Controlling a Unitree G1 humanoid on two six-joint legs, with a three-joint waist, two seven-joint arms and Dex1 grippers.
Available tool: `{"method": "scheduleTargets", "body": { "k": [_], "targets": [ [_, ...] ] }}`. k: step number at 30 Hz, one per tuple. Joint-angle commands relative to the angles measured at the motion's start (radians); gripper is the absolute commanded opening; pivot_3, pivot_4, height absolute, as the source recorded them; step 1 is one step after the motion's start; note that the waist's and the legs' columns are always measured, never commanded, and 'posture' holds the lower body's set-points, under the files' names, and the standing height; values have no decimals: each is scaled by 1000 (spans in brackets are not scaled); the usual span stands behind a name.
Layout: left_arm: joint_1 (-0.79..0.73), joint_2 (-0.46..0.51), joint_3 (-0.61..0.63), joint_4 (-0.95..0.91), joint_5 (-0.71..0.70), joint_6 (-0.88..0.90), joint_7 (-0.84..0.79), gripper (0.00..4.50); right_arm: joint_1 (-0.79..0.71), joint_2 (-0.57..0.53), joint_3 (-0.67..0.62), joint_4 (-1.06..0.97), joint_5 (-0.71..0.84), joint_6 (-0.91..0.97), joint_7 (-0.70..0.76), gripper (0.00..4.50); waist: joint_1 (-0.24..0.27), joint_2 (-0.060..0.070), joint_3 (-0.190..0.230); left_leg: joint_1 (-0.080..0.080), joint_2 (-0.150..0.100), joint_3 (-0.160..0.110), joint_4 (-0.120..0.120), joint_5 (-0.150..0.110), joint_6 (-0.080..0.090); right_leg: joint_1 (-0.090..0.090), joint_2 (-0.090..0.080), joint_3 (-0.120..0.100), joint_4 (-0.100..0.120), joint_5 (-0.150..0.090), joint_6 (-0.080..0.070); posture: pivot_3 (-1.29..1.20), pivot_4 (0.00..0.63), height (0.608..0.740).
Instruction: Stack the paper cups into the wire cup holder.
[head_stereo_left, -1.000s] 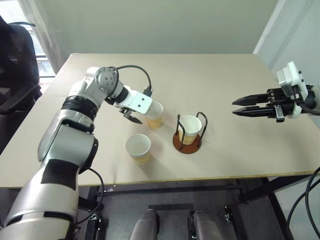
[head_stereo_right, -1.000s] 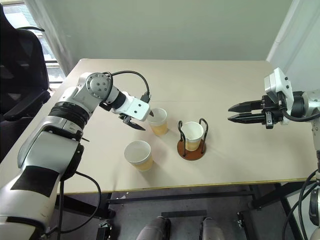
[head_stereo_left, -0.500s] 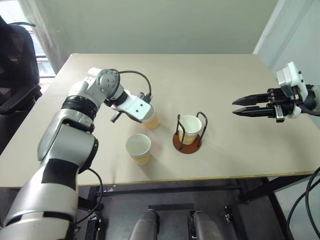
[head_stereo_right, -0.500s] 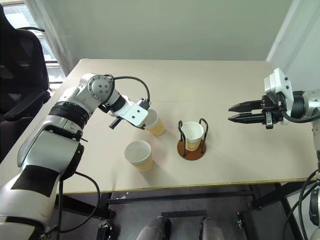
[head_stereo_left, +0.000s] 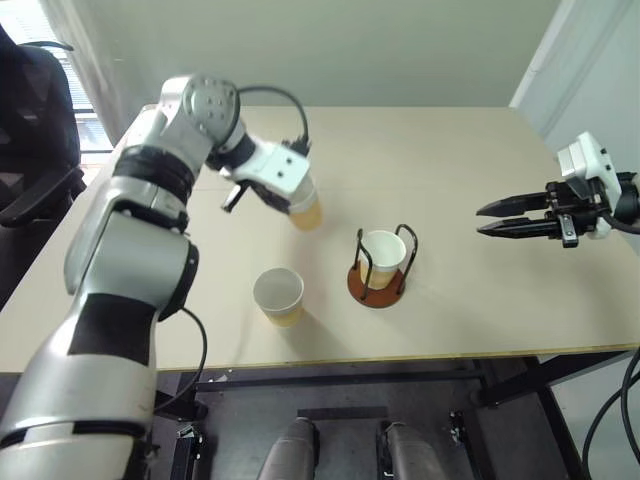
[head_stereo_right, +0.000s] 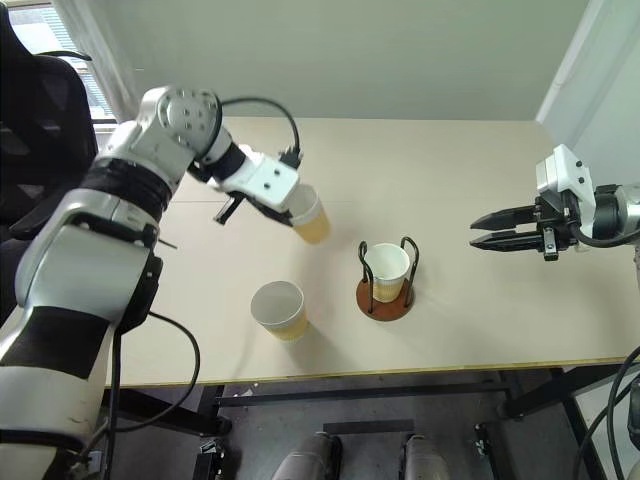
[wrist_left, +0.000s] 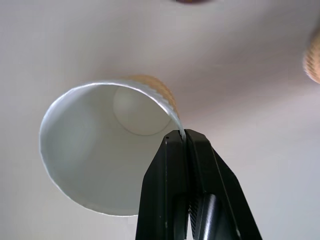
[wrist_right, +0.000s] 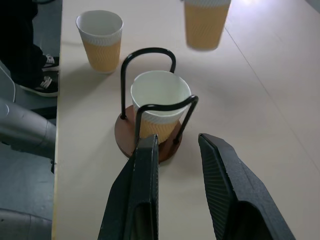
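Observation:
My left gripper (wrist_left: 179, 136) is shut on the rim of a tan-yellow paper cup (head_stereo_left: 306, 211), which hangs tilted in the air above the table, left of and behind the wire cup holder (head_stereo_left: 378, 288). The holder's reddish-brown base and black wire loops stand mid-table with a second paper cup (head_stereo_left: 384, 254) upright inside. A third cup (head_stereo_left: 279, 296) stands upright on the table nearer the front edge, left of the holder. My right gripper (head_stereo_left: 480, 220) hovers well to the right of the holder, pointing at it, slightly open with nothing between its fingers.
The beige table (head_stereo_left: 450, 160) has bare surface behind and to the right of the holder. A black office chair (head_stereo_left: 30, 120) stands off the table's left side. The table's front edge runs just below the standing cup.
My left gripper went from open beside the cup to shut on its rim, then lifted it off the table. The right gripper has drifted slightly to the right.

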Motion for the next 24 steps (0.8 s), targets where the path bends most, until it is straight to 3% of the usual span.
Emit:
{"method": "scheduleTargets", "body": {
  "k": [1, 10, 24],
  "targets": [
    [-87, -29, 7, 2, -46, 25, -33, 56, -40, -24, 1, 23, -17, -35, 25, 1228, -1, 0, 0, 0, -1, 1, 0, 0, 1, 0, 0, 1, 0, -1, 1, 0, 150, 740],
    [-154, -101, -125, -26, -254, 97, -33, 56, -42, -47, 26, 38, -4, -49, 29, 1228, 1, 1, 0, 0, -2, 5, 0, -4, 4, 0, -2, 2, 0, -3, 7, 0, 150, 740],
    [-184, 30, -565, -399, -811, 336, -33, 56, -20, -83, 33, 19, 20, -48, 29, 1228, 5, 1, 0, 1, -2, 5, 8, -6, 6, 3, -3, 2, 2, -1, 10, 0, 150, 740]
  ]
}}
